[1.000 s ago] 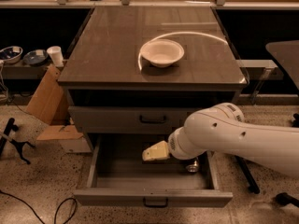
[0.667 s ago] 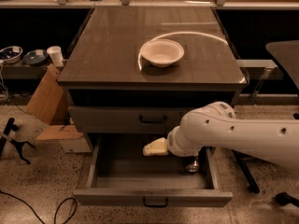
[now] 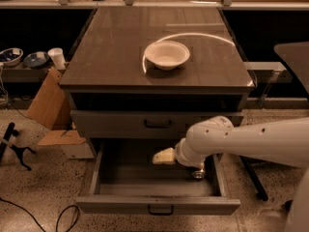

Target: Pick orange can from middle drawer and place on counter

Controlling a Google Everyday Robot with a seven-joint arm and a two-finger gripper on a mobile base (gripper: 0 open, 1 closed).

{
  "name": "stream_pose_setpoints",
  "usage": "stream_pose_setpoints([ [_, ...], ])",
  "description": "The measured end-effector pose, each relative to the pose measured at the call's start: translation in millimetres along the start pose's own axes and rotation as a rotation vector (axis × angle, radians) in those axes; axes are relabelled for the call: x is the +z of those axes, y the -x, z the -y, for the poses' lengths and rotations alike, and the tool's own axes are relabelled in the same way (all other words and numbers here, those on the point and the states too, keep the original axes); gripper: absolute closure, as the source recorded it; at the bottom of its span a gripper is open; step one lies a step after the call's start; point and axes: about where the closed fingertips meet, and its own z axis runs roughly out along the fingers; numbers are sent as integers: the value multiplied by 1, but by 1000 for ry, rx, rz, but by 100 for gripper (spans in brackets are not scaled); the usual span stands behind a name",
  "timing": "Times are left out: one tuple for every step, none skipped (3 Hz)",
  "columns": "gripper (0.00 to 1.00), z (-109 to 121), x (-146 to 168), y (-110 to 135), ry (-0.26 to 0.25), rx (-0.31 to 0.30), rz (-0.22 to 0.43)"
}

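Glossy dark tabletop (image 3: 111,57) carries a round white bowl (image 3: 167,54), with speckled floor (image 3: 38,192) and a cardboard box (image 3: 46,100) to the left. The grey metal middle drawer (image 3: 159,205) stands open. The gripper (image 3: 165,157) is inside it; its grip can't be told. The white arm's elbow has swung left since a second ago. The orange can (image 3: 198,173), silver end up, sits at the tray's right under the wrist.

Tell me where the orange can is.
The orange can sits in the open middle drawer, right side, partly under the arm; the gripper hangs just left of it.
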Motion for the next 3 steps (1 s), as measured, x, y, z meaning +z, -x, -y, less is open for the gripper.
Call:
stream_pose_setpoints([
  [0, 23, 26, 3, 0, 24, 9],
  [0, 50, 39, 8, -9, 50, 30],
  [0, 73, 50, 18, -27, 64, 50],
])
